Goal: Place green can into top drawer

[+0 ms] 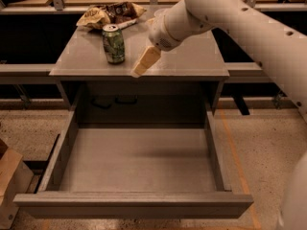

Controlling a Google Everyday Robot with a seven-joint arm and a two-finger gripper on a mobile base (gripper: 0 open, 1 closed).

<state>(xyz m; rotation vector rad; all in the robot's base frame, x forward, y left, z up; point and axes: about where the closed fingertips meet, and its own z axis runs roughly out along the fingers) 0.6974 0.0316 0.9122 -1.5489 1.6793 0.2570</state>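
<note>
The green can (113, 44) stands upright on the grey tabletop (192, 56), toward its left side. My gripper (142, 64) hangs from the white arm (230, 18) just above the tabletop's front edge, a little to the right of the can and apart from it. It holds nothing. The top drawer (134, 204) is pulled wide open below the tabletop, and its flat bottom (139, 159) is bare.
A crumpled snack bag (111, 12) lies at the back of the tabletop behind the can. A cardboard box (10, 181) sits on the floor at the left of the drawer. Dark shelving runs behind the table.
</note>
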